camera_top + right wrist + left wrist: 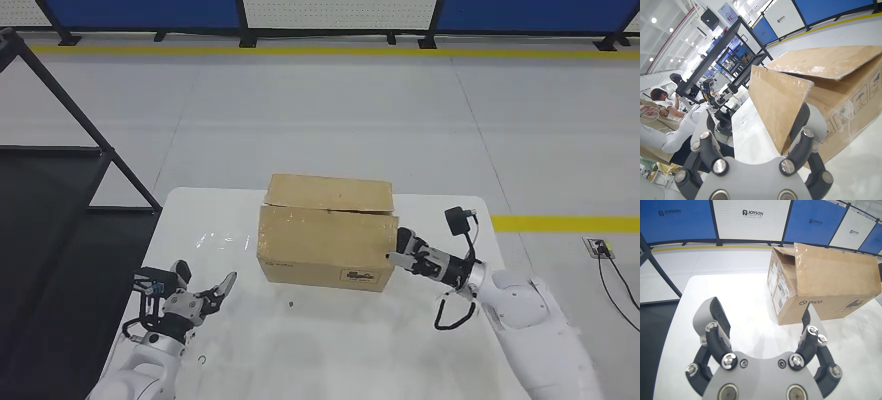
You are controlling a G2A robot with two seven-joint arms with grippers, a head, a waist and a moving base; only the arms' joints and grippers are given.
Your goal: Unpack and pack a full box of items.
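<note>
I had the box (325,240) standing on the white table (300,345), set toward the far edge and roughly midway across. A broad strip of bare tabletop lay between its near long side and the edge closest to me.

The left gripper (205,278) hung over the near left part of the table, well apart from the box, its jaws spread wide and holding nothing. In the left wrist view the same gripper (762,304) faced the box's (829,275) labelled end across open table, and a top flap (800,256) stood raised at that corner.

The right gripper (400,250) sat at the box's right end, with some table left between it and the right edge. Seen from its own wrist, the right gripper (758,113) straddled the right-hand edge of the raised top flap (778,98) on the near long side of the box (838,85). One finger (814,117) lay behind the flap, close against it, while the other stood clear on the near side, so the jaws were apart, not pinching.

A black frame (60,110) stood off the table's left side.
</note>
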